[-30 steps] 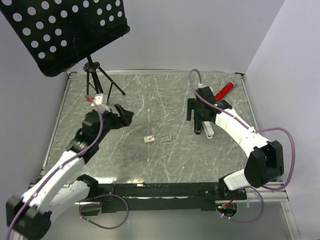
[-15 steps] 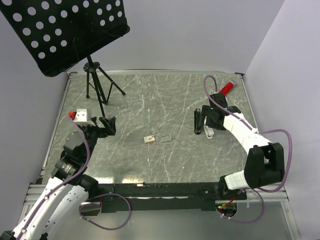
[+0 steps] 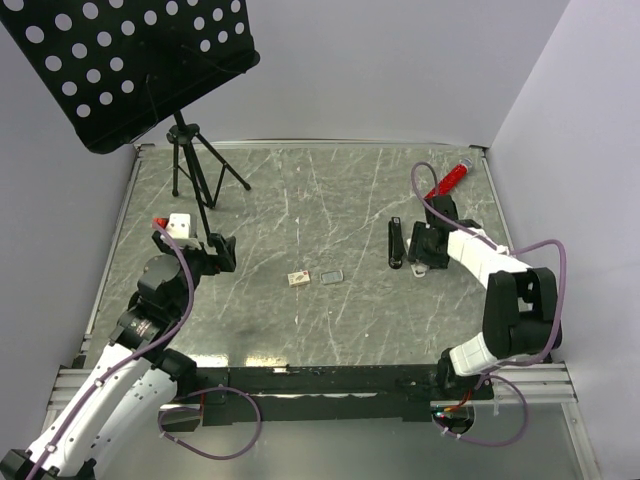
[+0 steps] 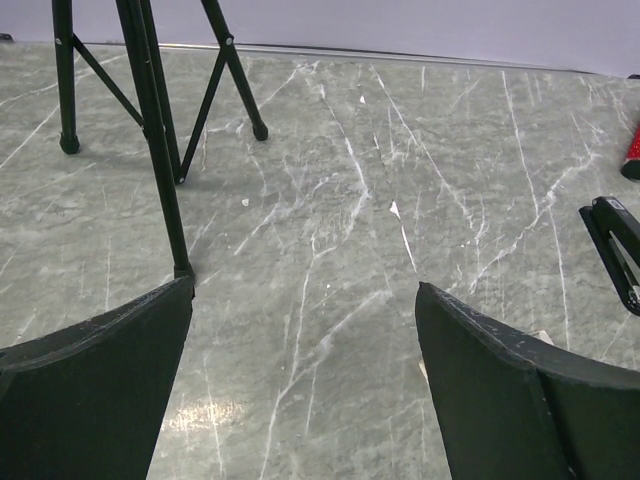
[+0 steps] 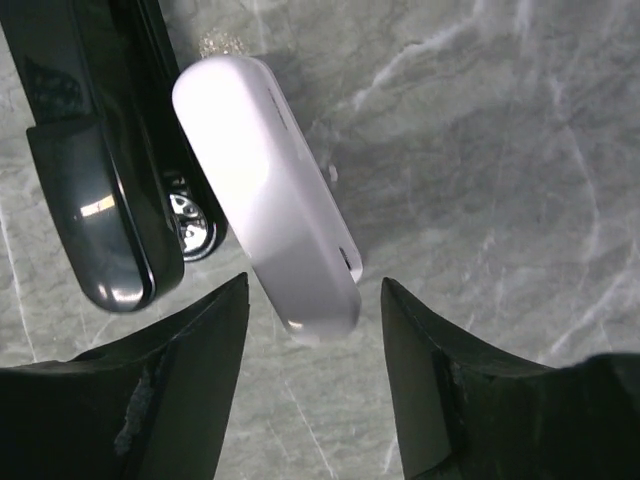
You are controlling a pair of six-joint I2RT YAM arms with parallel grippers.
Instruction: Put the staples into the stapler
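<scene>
The stapler point(image 3: 396, 243) is black, the bar point(image 5: 265, 190) white, the cylinder point(image 3: 449, 178) red — the table point(image 3: 300, 200) grey (white-veined marble).

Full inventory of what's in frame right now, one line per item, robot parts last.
table: one, grey marbled, under everything
music stand: one, black, perforated, tripod at far left
red cylinder: one, red, far right corner
stapler: one, black, right of centre
white bar: one, white, beside the stapler
staples box: one, cream with reddish print, centre
tray piece: one, greyish, just right of the box
left tool: one, black, open, empty, left side
right tool: one, black, open, straddling the white bar's end
</scene>
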